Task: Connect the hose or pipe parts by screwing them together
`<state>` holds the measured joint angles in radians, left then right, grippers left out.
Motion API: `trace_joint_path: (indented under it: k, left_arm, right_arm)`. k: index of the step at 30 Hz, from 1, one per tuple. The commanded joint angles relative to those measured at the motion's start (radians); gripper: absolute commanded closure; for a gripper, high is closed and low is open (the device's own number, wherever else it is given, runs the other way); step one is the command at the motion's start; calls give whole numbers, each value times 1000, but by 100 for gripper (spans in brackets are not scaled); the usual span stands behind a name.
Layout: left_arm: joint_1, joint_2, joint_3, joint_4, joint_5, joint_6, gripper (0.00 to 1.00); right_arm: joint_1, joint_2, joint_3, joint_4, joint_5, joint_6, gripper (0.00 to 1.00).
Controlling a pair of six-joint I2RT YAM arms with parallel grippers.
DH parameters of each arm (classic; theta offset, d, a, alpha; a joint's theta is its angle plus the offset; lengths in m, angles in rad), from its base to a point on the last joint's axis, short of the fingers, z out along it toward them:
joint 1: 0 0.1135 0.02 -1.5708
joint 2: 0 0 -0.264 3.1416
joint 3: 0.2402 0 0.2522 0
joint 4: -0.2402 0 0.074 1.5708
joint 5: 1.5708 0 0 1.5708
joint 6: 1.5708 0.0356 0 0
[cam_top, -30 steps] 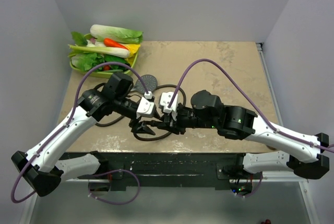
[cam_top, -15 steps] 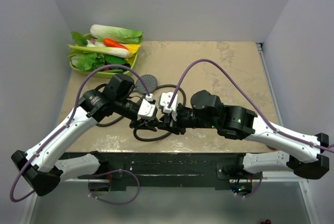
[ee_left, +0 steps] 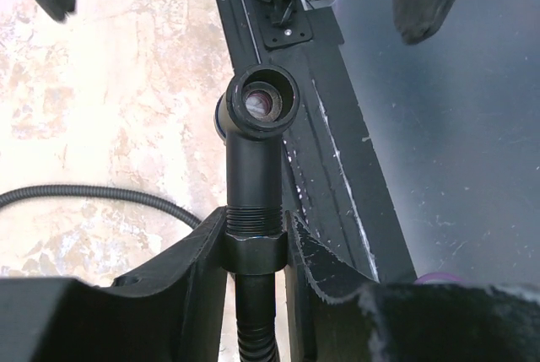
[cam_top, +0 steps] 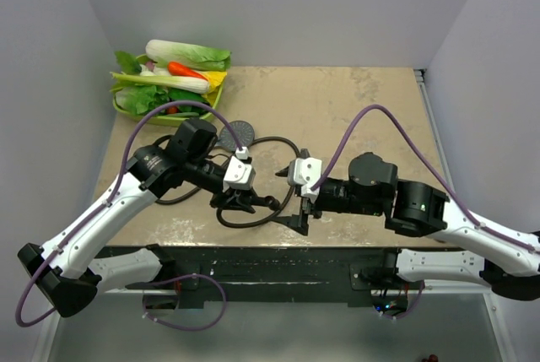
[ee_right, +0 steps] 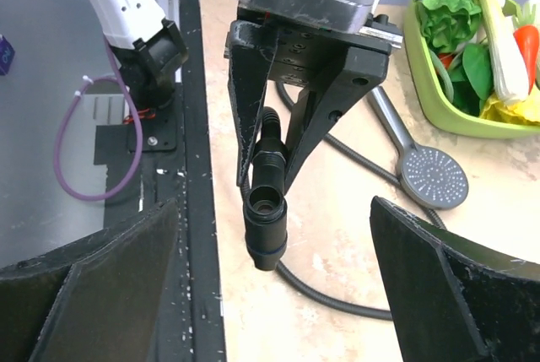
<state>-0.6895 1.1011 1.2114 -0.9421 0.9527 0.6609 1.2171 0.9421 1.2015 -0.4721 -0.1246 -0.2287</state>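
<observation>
The black threaded end fitting (ee_left: 253, 159) of the thin black flexible hose (ee_left: 84, 194) sits clamped between the left gripper's (ee_left: 253, 248) 2 fingers, above the beige marbled table's (cam_top: 363, 117) near edge. The right gripper (cam_top: 293, 202) faces it with its fingers spread wide, not touching. Both arms are held high, wrists pointing at each other. The dark grey round-faced shower head (cam_top: 239, 134) lies behind them.

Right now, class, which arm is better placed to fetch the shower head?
Probably right: the right gripper is open and empty; the left gripper clamps the hose end. The shower head lies free.
</observation>
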Motion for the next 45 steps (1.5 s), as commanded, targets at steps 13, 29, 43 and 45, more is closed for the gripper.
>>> trace_joint_path:
  k: [13, 29, 43, 45]
  left_arm:
    - [15, -33, 62, 66, 87, -72, 100]
    - [12, -104, 33, 66, -80, 65, 100]
    - [2, -196, -47, 227, -272, 74, 100]
    - [2, -199, -58, 232, -278, 78, 100]
  right_arm:
    - [-1, 78, -11, 9, -67, 5, 49]
    - [-108, 126, -20, 112, -211, 285, 100]
    - [-296, 167, -243, 619, -521, 985, 100]
    - [-321, 165, -249, 671, -537, 1044, 100]
